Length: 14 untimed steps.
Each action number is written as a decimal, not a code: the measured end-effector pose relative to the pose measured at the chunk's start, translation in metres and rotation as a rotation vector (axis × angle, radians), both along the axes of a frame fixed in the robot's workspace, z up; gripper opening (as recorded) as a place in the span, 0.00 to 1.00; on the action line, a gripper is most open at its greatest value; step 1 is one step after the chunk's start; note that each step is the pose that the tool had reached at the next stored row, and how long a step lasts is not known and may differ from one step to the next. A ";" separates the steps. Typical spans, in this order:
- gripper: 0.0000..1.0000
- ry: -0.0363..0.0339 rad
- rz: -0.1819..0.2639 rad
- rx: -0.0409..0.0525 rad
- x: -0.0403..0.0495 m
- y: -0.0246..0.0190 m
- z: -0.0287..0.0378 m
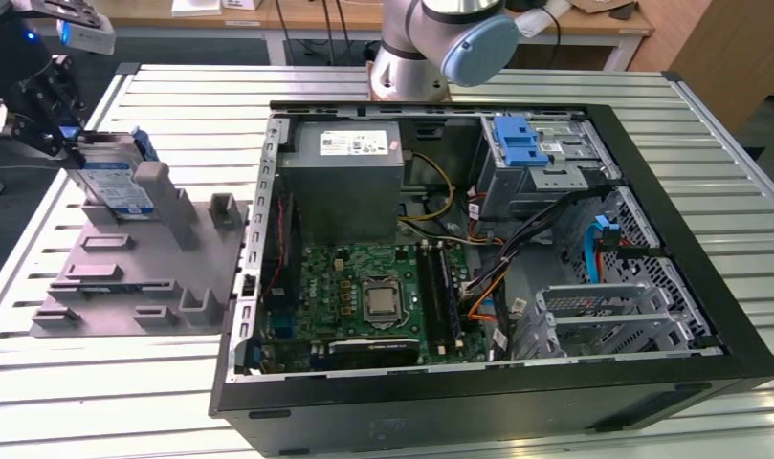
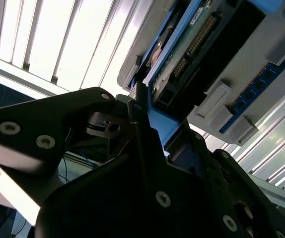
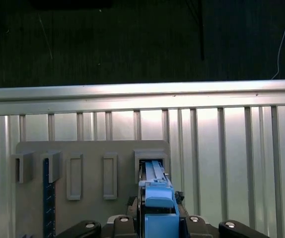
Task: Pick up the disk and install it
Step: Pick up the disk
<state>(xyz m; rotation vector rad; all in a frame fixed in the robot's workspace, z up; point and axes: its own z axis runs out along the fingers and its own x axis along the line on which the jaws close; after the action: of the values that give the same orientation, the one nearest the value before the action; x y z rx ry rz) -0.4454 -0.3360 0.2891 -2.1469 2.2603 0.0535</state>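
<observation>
Pincer clasps the disk, upright on edge.

Matt black tool; disk in it, glossy label, blue plastic frame. Beneath: matt grey plastic rack, shiny ribbed metal worktop.

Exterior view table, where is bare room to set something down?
Bare slatted table lies camera-side of the grey fixture and along the exterior view's right of the computer case. Crowded: inside the case, and where the end effector is at the disk.
</observation>
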 end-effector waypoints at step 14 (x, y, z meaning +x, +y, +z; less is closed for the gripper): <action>0.37 0.0000 0.000 -0.0026 0.0000 0.0000 0.0068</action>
<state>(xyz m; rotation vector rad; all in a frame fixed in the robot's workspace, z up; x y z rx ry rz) -0.4455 -0.3359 0.2959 -2.1483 2.2614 0.0506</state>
